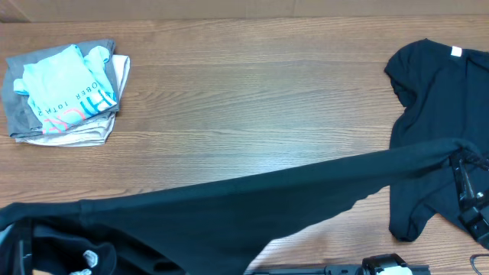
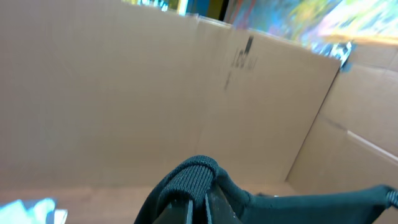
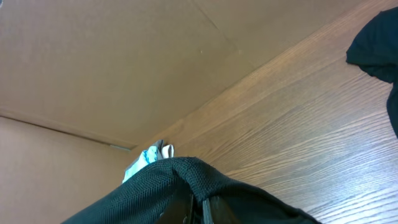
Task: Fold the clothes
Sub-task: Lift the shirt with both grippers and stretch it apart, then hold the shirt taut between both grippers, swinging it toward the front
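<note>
Now left gripper point(image 2: 200, 198) & right gripper point(image 3: 198, 205) are clamping black shirt point(image 1: 252, 202) taut high above tabletop (thin pinches); more pull's risking slip-out.

We are looking at an evenly and brightly lit overhead view: light is coming from above, the wooden table point(image 1: 229, 84) is carrying a soft pale sheen, and the stretched black T-shirt point(image 1: 252, 202) is reading as a nearly flat dark mass with few folds showing. In the left wrist view we are getting heavy blur, with the cardboard wall point(image 2: 112, 93) smeared and the coloured patches point(image 2: 323, 22) above it streaking. The right wrist view is coming through sharper, its wood grain crisp, while the closest fabric is going soft.
</note>
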